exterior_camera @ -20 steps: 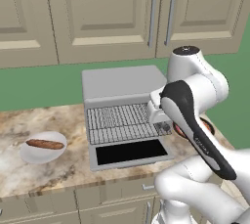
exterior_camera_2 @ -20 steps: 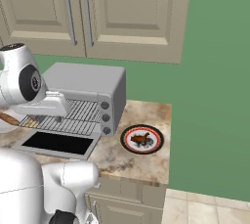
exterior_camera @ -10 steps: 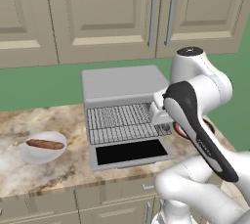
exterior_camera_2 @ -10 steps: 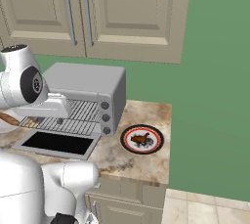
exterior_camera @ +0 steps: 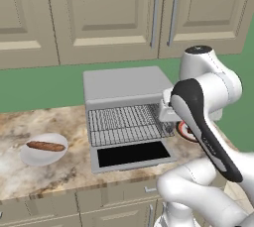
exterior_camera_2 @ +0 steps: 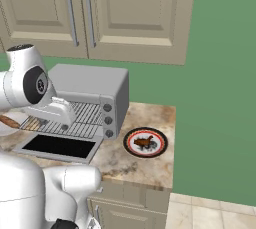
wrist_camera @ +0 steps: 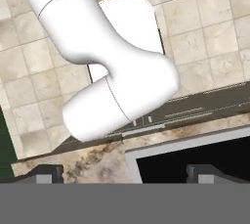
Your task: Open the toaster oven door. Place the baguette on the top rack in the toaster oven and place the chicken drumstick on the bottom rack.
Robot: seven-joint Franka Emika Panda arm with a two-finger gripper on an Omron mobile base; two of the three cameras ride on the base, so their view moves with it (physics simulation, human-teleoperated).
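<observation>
Marble counter (exterior_camera: pixel 54 176), green wall, beige cabinets (exterior_camera: pixel 104 15) above. Toaster oven (exterior_camera: pixel 124 85) at the counter's back edge; toaster oven door (exterior_camera: pixel 133 154) folded down flat. Baguette (exterior_camera: pixel 45 146) in white bowl (exterior_camera: pixel 30 157), left. Chicken drumstick (exterior_camera_2: pixel 144 142) on plate (exterior_camera_2: pixel 131 137) near right edge. Gripper (wrist_camera: pixel 124 174): jaws wide apart, holding nothing, over door's front edge.

I find no readable text, label, brand, number or sign in any view. The oven (exterior_camera: pixel 126 112) carries no lettering on its casing, and the knobs (exterior_camera_2: pixel 106 120) down its right side show no markings I can make out. The door (exterior_camera: pixel 131 155), folded down in front of the oven, is plain black glass. The cabinet fronts above the oven are blank.
</observation>
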